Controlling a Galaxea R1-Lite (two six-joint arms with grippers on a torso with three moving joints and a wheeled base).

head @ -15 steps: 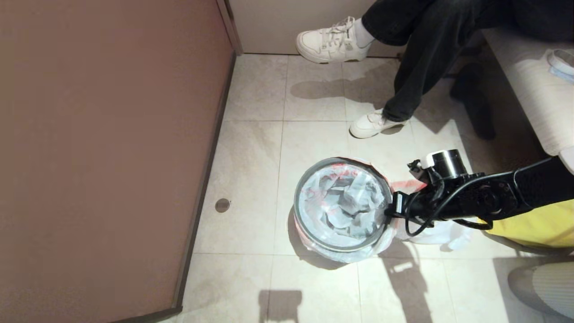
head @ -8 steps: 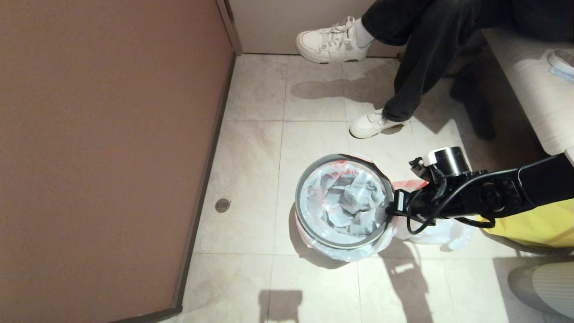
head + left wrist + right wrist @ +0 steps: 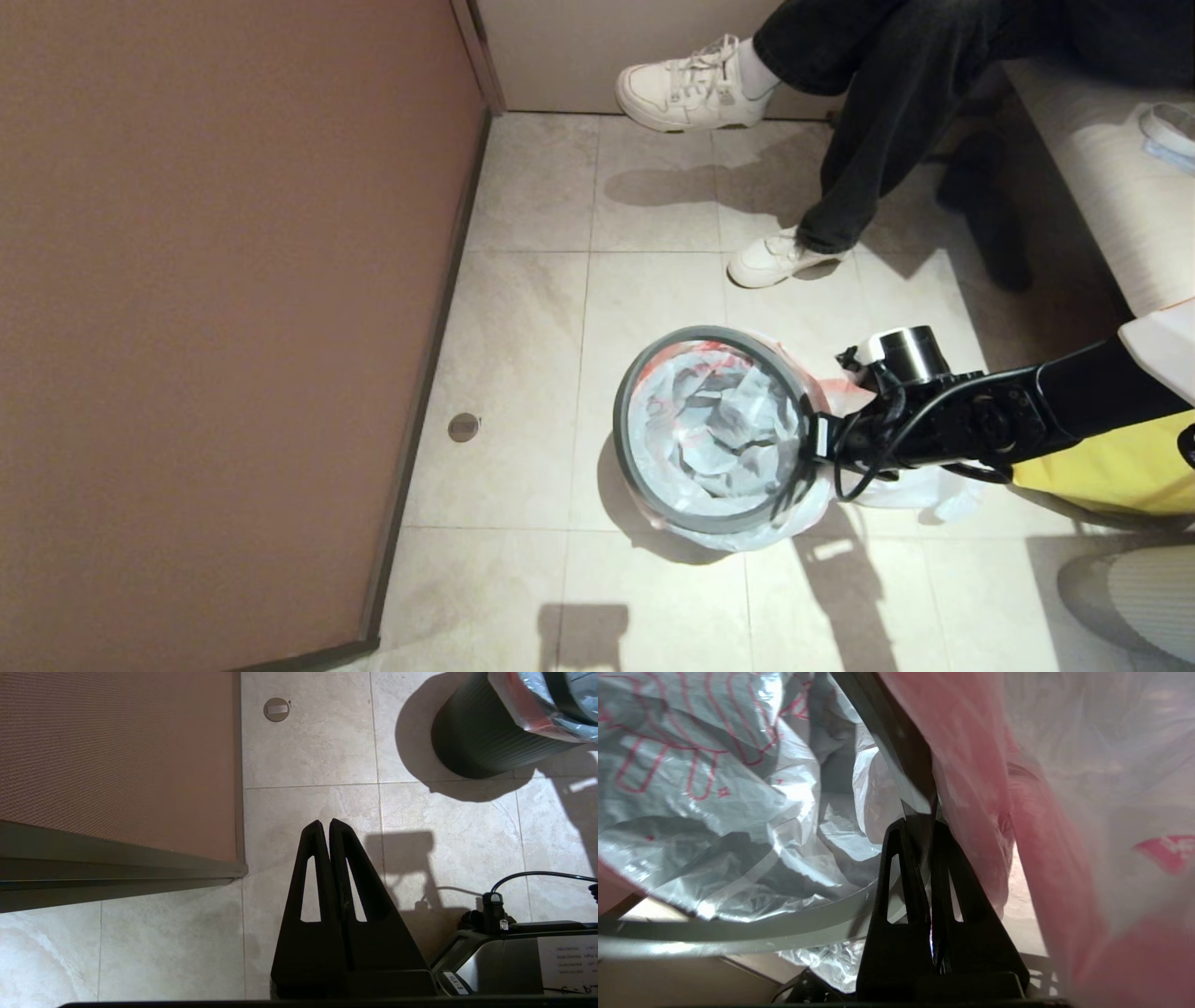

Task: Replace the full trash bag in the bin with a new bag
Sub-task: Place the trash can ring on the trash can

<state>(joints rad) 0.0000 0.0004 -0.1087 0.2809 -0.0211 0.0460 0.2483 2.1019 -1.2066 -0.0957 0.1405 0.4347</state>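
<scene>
The bin (image 3: 486, 742) stands on the tiled floor, lined with a translucent whitish bag (image 3: 719, 420) whose pink-red edge hangs over its wall. That bag (image 3: 714, 788) shows only crumpled film and red print, so I take it for the new bag. My right gripper (image 3: 810, 439) is shut on the grey hoop (image 3: 624, 439) at the bin's right side, and the hoop (image 3: 738, 933) sits raised and tilted above the rim. A second whitish bag (image 3: 910, 485) lies right of the bin, mostly under my right arm, with its contents hidden. My left gripper (image 3: 325, 823) is parked high, shut and empty.
A seated person's legs and white shoes (image 3: 770, 261) are beyond the bin. A brown panel (image 3: 224, 308) walls off the left. A sofa (image 3: 1102, 177) and a yellow thing (image 3: 1111, 467) stand at the right. A floor drain (image 3: 463, 427) lies left of the bin.
The right gripper has lowered the hoop a little: it was held higher above the bin's rim before and is still raised and tilted. The left arm has not moved.
</scene>
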